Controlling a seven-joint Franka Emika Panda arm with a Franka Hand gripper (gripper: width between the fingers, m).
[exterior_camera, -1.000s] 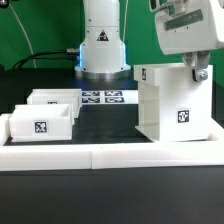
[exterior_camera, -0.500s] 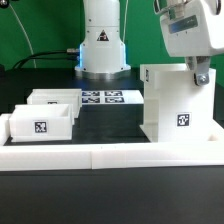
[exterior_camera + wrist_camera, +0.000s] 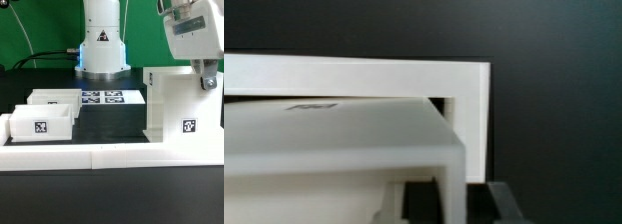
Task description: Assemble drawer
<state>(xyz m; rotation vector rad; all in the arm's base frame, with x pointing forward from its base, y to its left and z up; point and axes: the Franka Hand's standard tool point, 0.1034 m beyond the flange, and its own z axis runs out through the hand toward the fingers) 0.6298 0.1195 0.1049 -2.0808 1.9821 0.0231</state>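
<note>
The large white drawer shell (image 3: 180,105) stands upright at the exterior view's right, with a square tag on its front. My gripper (image 3: 205,80) comes down on its top right edge and is shut on the shell's thin side wall. In the wrist view the shell (image 3: 349,75) fills the lower left of the picture, and its wall runs down between my gripper's (image 3: 450,205) fingers (image 3: 503,205). Two small tagged trays stand at the exterior view's left, one in front (image 3: 40,125) and one behind it (image 3: 55,98).
The marker board (image 3: 103,98) lies flat between the trays and the shell. A low white border wall (image 3: 110,152) runs along the front. The arm's white base (image 3: 103,40) stands at the back centre.
The shell has slid toward the exterior view's right, and my gripper has moved with it, still clamped on its wall. The trays have not moved.
</note>
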